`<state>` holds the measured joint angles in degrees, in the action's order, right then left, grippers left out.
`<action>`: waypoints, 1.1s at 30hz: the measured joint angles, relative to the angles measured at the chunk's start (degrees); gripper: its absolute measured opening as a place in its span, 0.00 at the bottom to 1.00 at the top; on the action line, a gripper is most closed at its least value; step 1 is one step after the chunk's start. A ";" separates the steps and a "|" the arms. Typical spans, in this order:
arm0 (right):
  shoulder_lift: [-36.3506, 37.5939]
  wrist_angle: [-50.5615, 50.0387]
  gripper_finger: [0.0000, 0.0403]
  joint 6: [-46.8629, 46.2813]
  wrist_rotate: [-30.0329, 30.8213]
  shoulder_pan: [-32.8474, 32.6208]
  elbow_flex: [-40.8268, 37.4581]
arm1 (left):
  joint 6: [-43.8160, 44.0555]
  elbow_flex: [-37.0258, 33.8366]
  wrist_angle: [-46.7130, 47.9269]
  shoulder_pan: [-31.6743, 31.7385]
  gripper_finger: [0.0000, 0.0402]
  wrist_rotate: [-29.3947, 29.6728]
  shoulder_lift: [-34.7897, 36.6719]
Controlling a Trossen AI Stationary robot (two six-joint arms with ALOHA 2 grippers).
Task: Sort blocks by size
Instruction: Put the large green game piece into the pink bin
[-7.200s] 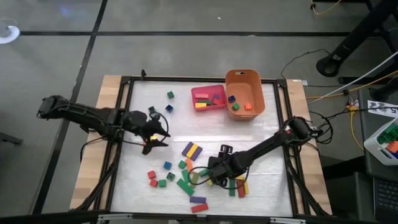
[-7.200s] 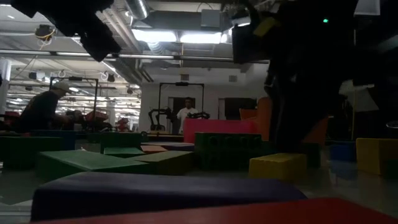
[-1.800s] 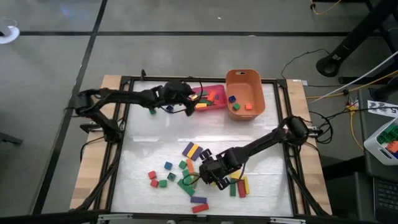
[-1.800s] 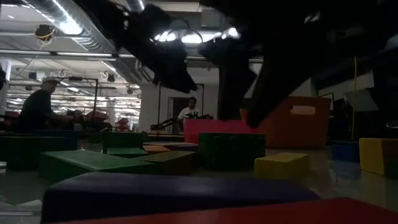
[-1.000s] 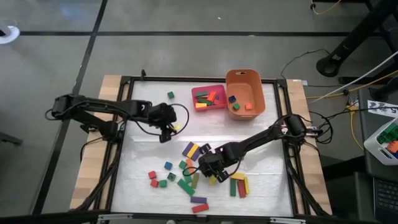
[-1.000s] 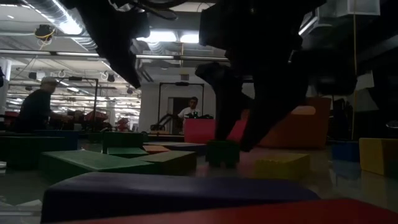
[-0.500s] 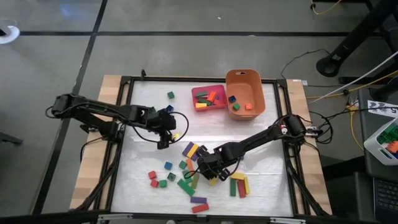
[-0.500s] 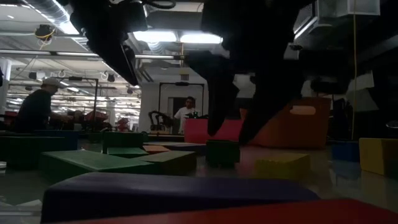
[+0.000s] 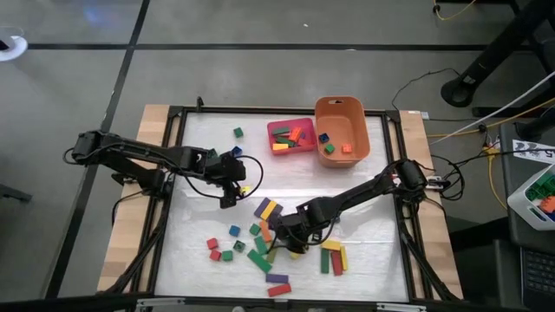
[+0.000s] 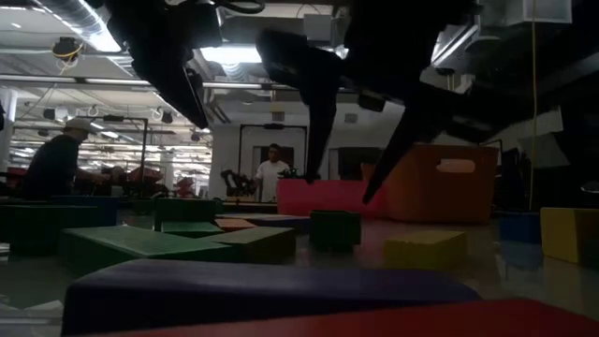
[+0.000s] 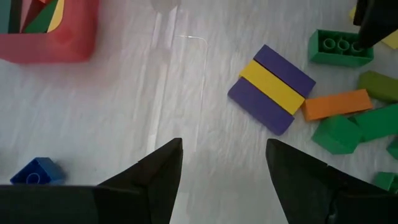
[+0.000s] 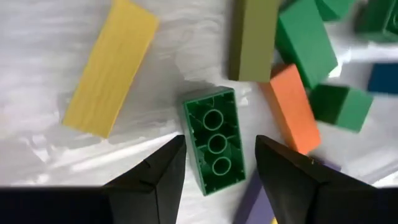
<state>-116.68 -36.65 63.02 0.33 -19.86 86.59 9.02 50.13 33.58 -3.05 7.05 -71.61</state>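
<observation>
On the left of the table, the left gripper point(image 9: 228, 196) is being held wide and empty over bare table, having come back from the far pink tray point(image 9: 305, 127) toward the purple-and-yellow block point(image 9: 268, 209). Toward the centre, the loose blocks point(image 9: 251, 251) are lying in a near cluster. At its right edge, the right gripper point(image 9: 279, 230), partly spread and holding nothing, is being lowered around a green studded block point(image 12: 215, 148) that has just been set down; judging by this, a regrasp is being prepared.
</observation>
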 joint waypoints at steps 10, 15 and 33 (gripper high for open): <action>-2.56 1.21 0.48 9.51 -0.63 0.44 0.00 | 0.02 0.00 0.02 0.00 0.55 0.00 -0.02; -4.22 3.81 0.48 9.42 -0.36 0.90 0.00 | 0.08 0.00 0.05 0.00 0.55 0.00 -0.02; -5.19 -1.55 0.33 2.80 6.57 1.93 5.53 | 7.32 -0.01 10.27 -4.42 0.55 -0.65 -0.04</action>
<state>-121.87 -38.20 65.82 6.90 -17.92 92.11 16.34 50.12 43.85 -7.46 6.40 -71.66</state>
